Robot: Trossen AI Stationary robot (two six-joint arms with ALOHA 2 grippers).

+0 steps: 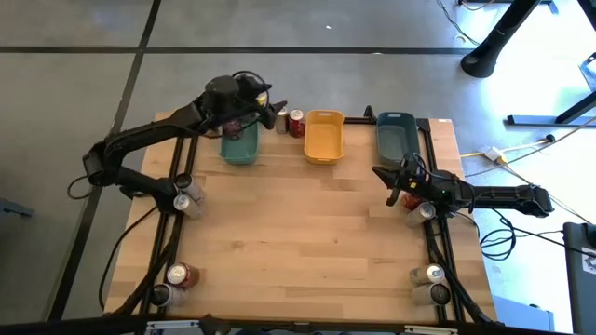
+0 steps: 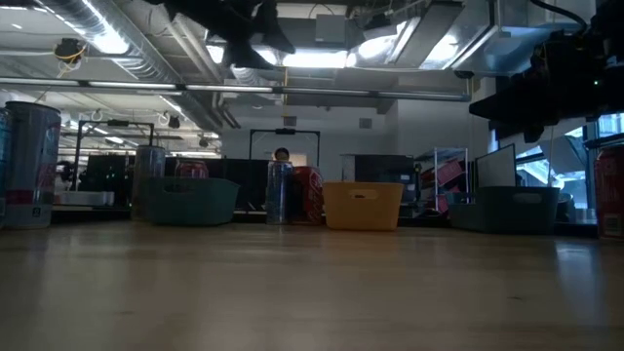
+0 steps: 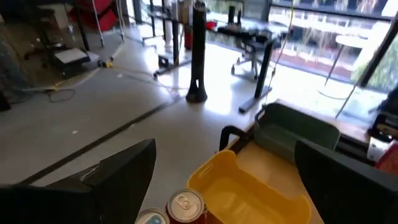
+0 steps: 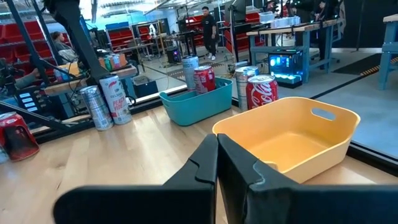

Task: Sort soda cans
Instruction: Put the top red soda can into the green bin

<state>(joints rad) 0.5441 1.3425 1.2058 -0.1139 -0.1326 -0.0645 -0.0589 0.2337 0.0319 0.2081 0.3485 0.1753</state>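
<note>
My left gripper (image 1: 264, 106) hangs open above the far end of the teal tray (image 1: 240, 147), with nothing between its fingers (image 3: 124, 180). One red soda can stands upright in that tray, and a silver one stands on the table just left of it. A grey can (image 1: 281, 119) and a red can (image 1: 296, 123) stand on the table between the teal tray and the yellow tray (image 1: 323, 136); their tops (image 3: 186, 205) show below my left gripper. My right gripper (image 1: 384, 173) waits shut near the grey-blue tray (image 1: 396, 136), touching nothing.
More cans stand at the table's edges: left (image 1: 186, 199), near left (image 1: 177, 274), right (image 1: 426, 211) and near right (image 1: 434, 275). Two tall cans (image 4: 106, 102) stand by the left arm's frame. The middle of the wooden table (image 1: 307, 233) is bare.
</note>
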